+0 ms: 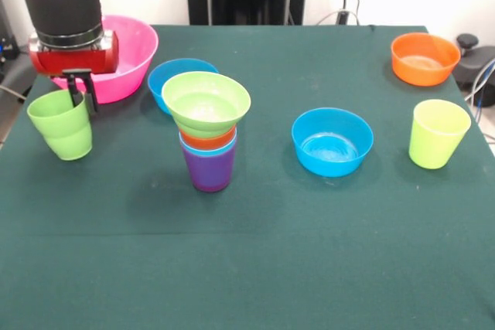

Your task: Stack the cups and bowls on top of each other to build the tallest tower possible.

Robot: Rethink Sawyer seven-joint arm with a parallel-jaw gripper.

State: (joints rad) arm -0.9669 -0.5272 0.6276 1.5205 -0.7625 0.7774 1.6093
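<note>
front view: gripper point(80, 92) at 9 o'clock grips green cup point(61, 124) by its rim, one finger inside. light, stiff, slick plastic; tower point(207, 130) at centre.

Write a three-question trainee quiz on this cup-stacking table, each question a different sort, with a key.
1. True or false: the green bowl sits on top of the tower.
2. Which cup is the gripper at? A. yellow-green cup B. stepped green cup C. purple cup
3. Fill in: the orange bowl stands on the table beyond the ______ cup.

Key: 1 true. 2 B, one finger reaches inside its rim. 3 yellow-green.
</note>
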